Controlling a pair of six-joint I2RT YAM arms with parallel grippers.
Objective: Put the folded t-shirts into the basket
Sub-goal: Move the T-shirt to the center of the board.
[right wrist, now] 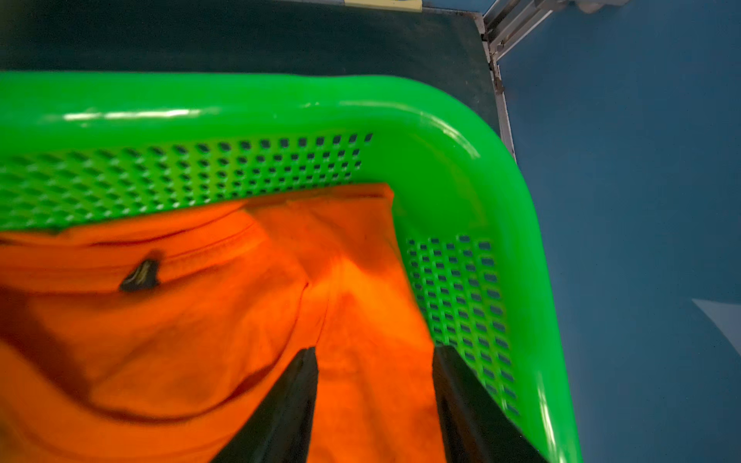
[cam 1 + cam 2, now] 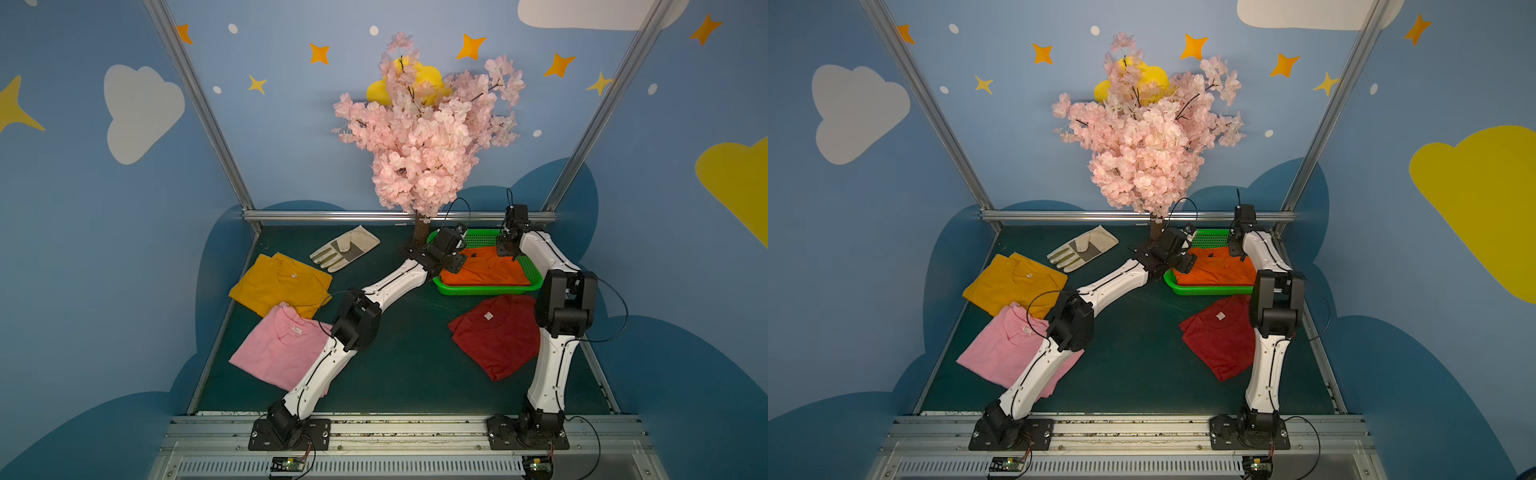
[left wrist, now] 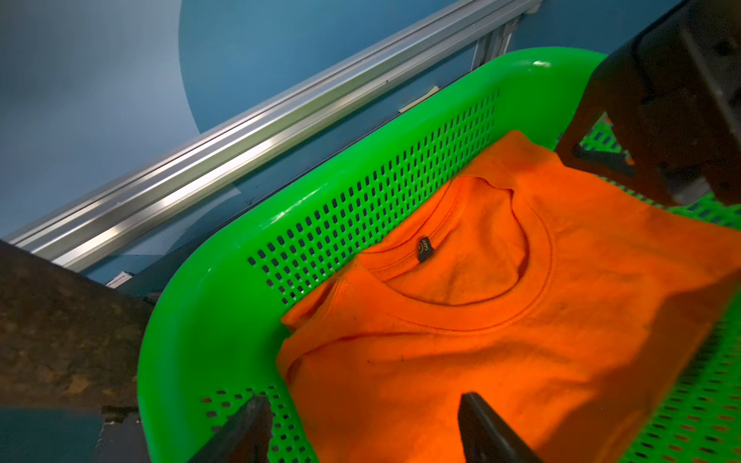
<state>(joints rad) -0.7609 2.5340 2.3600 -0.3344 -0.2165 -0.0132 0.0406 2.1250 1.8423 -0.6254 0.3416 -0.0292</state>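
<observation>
The orange t-shirt [image 2: 492, 272] [image 2: 1221, 270] lies folded flat inside the green basket [image 2: 486, 289] [image 2: 1200, 289] at the back right, collar and dark neck label [image 3: 425, 248] facing up. Above the shirt's left end, my left gripper [image 2: 455, 264] [image 3: 363, 401] is open; one finger is over the basket's mesh, the other over the cloth. My right gripper [image 2: 509, 251] [image 1: 375, 350] is open over the shirt's right end, close to the basket corner [image 1: 481, 168]. On the mat lie the mustard yellow shirt [image 2: 278, 286], the pink shirt [image 2: 278, 349] partly under my left arm, and the dark red shirt [image 2: 494, 332].
A beige-and-grey work glove [image 2: 345, 249] lies at the back of the mat. A pink blossom tree [image 2: 424, 137] stands on its trunk [image 2: 422, 232] just left of the basket, close to my left wrist. An aluminium rail [image 2: 374, 215] runs along the back edge.
</observation>
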